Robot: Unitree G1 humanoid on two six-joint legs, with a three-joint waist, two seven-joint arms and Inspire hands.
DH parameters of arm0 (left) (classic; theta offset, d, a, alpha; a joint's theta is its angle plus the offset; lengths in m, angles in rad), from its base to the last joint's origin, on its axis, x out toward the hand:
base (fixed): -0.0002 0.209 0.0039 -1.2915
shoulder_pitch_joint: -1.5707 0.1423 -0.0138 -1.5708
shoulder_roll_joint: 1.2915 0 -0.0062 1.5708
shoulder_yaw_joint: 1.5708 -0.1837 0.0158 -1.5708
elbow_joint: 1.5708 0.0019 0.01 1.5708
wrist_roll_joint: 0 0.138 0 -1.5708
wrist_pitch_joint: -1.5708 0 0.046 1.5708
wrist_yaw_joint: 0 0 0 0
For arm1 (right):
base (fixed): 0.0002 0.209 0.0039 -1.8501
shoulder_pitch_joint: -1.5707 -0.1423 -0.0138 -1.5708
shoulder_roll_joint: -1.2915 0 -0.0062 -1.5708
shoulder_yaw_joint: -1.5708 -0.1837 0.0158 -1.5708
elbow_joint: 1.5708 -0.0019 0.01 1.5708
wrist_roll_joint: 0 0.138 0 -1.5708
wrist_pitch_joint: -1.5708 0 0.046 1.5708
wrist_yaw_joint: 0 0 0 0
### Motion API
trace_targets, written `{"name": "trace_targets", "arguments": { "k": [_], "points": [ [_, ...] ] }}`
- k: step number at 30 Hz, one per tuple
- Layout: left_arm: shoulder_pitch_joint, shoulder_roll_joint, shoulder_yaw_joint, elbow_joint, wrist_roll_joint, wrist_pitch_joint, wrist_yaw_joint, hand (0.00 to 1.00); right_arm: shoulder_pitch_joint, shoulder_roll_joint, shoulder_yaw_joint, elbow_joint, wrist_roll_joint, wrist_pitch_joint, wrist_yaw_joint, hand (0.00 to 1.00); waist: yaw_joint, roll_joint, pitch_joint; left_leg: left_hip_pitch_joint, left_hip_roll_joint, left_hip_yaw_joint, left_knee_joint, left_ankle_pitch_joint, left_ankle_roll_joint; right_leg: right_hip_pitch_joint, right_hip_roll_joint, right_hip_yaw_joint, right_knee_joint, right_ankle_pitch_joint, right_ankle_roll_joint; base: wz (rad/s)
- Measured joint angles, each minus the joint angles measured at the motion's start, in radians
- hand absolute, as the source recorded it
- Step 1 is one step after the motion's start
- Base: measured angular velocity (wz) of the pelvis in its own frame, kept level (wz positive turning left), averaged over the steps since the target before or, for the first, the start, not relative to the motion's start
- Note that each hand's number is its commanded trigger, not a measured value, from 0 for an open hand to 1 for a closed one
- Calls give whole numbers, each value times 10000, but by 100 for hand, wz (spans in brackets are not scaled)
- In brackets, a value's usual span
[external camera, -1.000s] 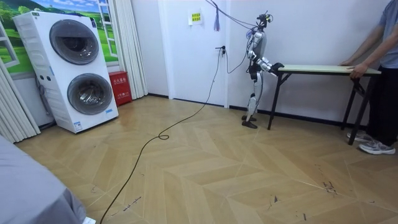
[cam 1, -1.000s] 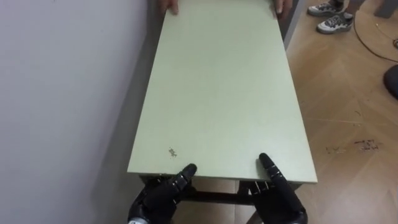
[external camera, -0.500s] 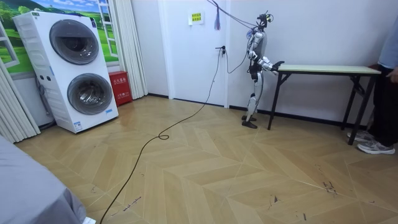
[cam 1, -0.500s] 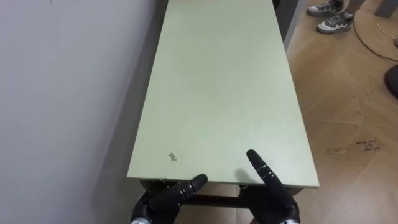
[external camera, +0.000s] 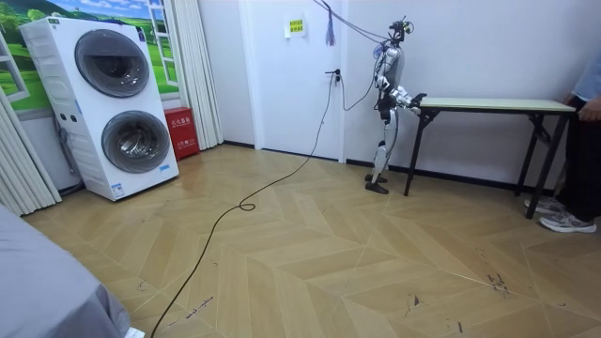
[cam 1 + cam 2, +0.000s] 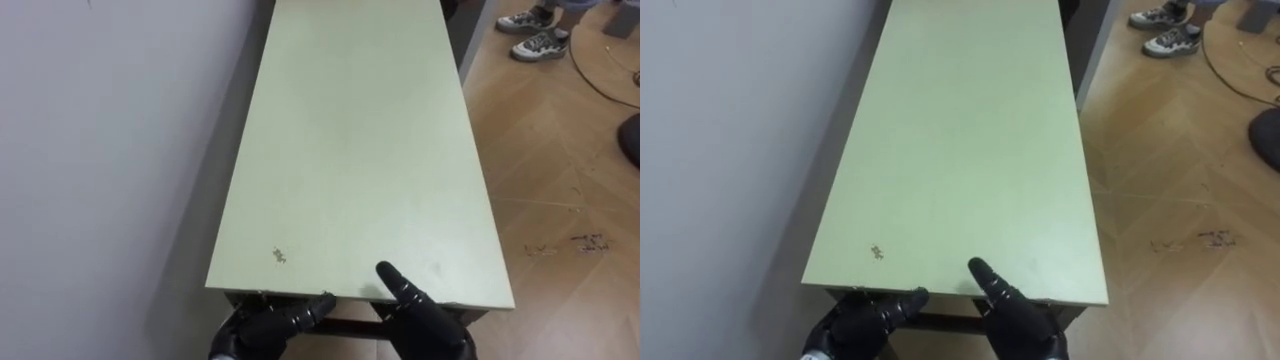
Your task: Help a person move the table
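Bright, even room light, with a soft shadow between table (image 6: pixel 350 150) and wall (image 6: pixel 100 150).

The table (image 6: pixel 350 150) is showing a plain pale green top, with a small dark speck (image 6: pixel 279 256) near its near left corner. In the room view its legs (image 5: pixel 410 150) are showing black. The left hand (image 6: pixel 262 328) and the right hand (image 6: pixel 420 320) are both showing black at the near edge. The wall (image 6: pixel 110 150) on the left is looking plain grey-white. The floor (image 6: pixel 560 180) is running in light brown wood laid in a herringbone pattern. At the far right, shoes (image 6: pixel 535 45) are showing grey and white. In the room view the washer (image 5: pixel 113 103) is standing white with dark round doors, beside a red box (image 5: pixel 179 132), and a black cable (image 5: pixel 254 197) is crossing the floor.
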Motion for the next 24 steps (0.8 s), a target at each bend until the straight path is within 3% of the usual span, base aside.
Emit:
{"name": "trace_targets", "arguments": {
  "k": [6,9,12,20,24],
  "points": [
    [29,211,133,746,855,64,8,0,-113,-168,-191,667,-1301,59,457,0,-109,-116,65,-20,-2,-181,-10,-14,-18,149,-12,-190,-22,15,-23,8],
    [23,416,128,811,1265,52,4,0,-289,-358,-211,1218,-2641,57,649,0,-153,-157,47,29,4,-281,-16,-18,-26,224,1,-162,-15,14,-22,11],
    [-92,429,116,1217,1700,-68,-18,0,-531,-404,-206,2021,-3476,53,753,0,-152,-156,47,30,4,-281,-17,-17,-26,222,-2,-181,-11,13,-22,0],
    [-300,515,383,3078,2307,-218,177,0,-616,-659,-386,3730,-3894,-174,704,0,-106,-263,21,79,7,-278,18,-17,-25,258,-38,-468,15,13,-22,0],
    [-391,470,794,3755,2675,-571,505,0,-733,-632,-606,4546,-4101,-418,543,0,-15,-254,31,87,7,-292,-14,-17,-25,288,-24,-420,-13,19,-31,0]
  ]
}}
